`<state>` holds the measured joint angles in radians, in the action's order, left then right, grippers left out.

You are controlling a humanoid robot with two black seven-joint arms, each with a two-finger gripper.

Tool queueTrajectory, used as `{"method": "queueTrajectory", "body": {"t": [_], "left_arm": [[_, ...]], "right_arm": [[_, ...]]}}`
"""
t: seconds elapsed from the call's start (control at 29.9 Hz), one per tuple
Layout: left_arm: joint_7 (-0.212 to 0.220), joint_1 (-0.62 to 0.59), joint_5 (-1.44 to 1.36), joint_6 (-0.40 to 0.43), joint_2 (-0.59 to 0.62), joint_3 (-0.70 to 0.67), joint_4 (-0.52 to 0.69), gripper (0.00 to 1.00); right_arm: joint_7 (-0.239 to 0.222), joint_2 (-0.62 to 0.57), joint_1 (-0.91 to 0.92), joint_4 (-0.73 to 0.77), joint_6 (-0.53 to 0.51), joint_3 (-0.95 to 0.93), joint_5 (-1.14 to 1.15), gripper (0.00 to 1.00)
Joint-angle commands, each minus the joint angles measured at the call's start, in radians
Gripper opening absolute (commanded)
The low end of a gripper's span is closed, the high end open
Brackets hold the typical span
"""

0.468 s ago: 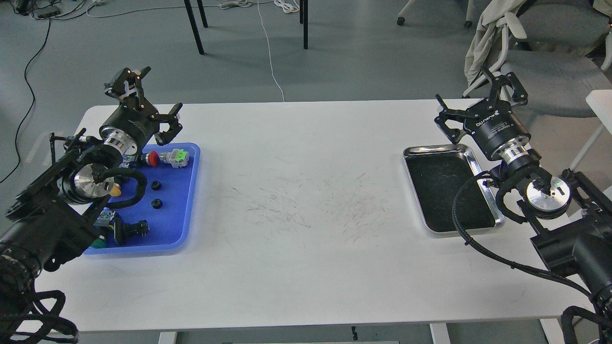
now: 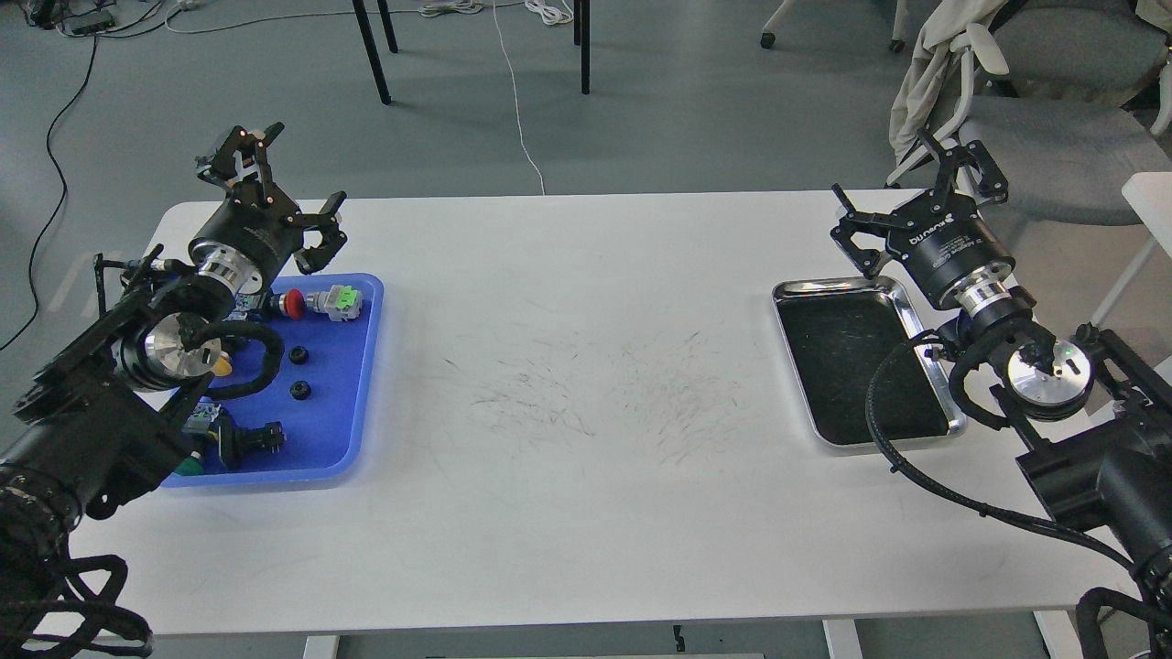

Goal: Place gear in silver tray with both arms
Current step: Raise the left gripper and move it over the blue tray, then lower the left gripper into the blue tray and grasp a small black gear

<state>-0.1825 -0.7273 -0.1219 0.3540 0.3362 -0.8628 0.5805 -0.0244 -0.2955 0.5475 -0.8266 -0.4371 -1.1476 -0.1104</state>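
Observation:
The silver tray (image 2: 851,366) lies empty on the right of the white table. Two small black gears (image 2: 298,354) (image 2: 299,390) lie in the blue tray (image 2: 343,412) on the left. My left gripper (image 2: 284,188) is open and empty, raised above the far end of the blue tray, behind the gears. My right gripper (image 2: 905,197) is open and empty, raised just beyond the silver tray's far right corner.
The blue tray also holds a red button with a green and silver switch (image 2: 322,302), a yellow button (image 2: 220,364), a black switch (image 2: 249,439) and a green button (image 2: 189,467). Chairs (image 2: 1053,128) stand behind the table's right end.

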Motion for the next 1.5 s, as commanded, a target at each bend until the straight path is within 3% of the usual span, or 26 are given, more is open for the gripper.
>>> {"method": "queueTrajectory", "body": {"t": [0.0, 0.23, 0.6, 0.8, 0.97, 1.07, 1.2, 1.47], "left_arm": [[0.0, -0.003, 0.004, -0.003, 0.001, -0.016, -0.004, 0.99], [0.015, -0.001, 0.038, -0.015, 0.01, -0.009, -0.007, 0.99], [0.0, 0.023, 0.021, 0.003, 0.073, 0.053, 0.007, 0.98], [-0.002, 0.023, -0.002, 0.063, 0.13, 0.057, 0.012, 0.98], [-0.002, 0.008, -0.188, 0.135, 0.207, 0.076, 0.012, 0.98], [-0.002, 0.006, -0.289, 0.135, 0.25, 0.076, 0.016, 0.98], [0.0, 0.02, -0.398, 0.135, 0.392, 0.085, 0.157, 0.98], [0.005, 0.072, -0.518, 0.135, 0.815, 0.277, 0.717, 0.98]], "right_arm": [[0.0, 0.003, 0.002, 0.0, 0.0, 0.0, 0.0, 0.99], [0.0, 0.004, 0.002, 0.001, 0.0, 0.003, 0.002, 0.99], [0.0, 0.003, 0.002, 0.004, 0.001, 0.026, 0.003, 0.99], [0.0, 0.003, 0.005, 0.0, 0.001, 0.028, 0.002, 0.99], [0.0, 0.003, 0.012, 0.0, 0.003, 0.028, 0.002, 0.99], [0.0, 0.004, 0.011, 0.001, 0.003, 0.029, 0.003, 0.99], [0.0, 0.013, 0.009, -0.005, 0.003, 0.038, 0.002, 0.99], [0.0, 0.015, 0.014, 0.001, 0.001, 0.04, 0.003, 0.99]]}}
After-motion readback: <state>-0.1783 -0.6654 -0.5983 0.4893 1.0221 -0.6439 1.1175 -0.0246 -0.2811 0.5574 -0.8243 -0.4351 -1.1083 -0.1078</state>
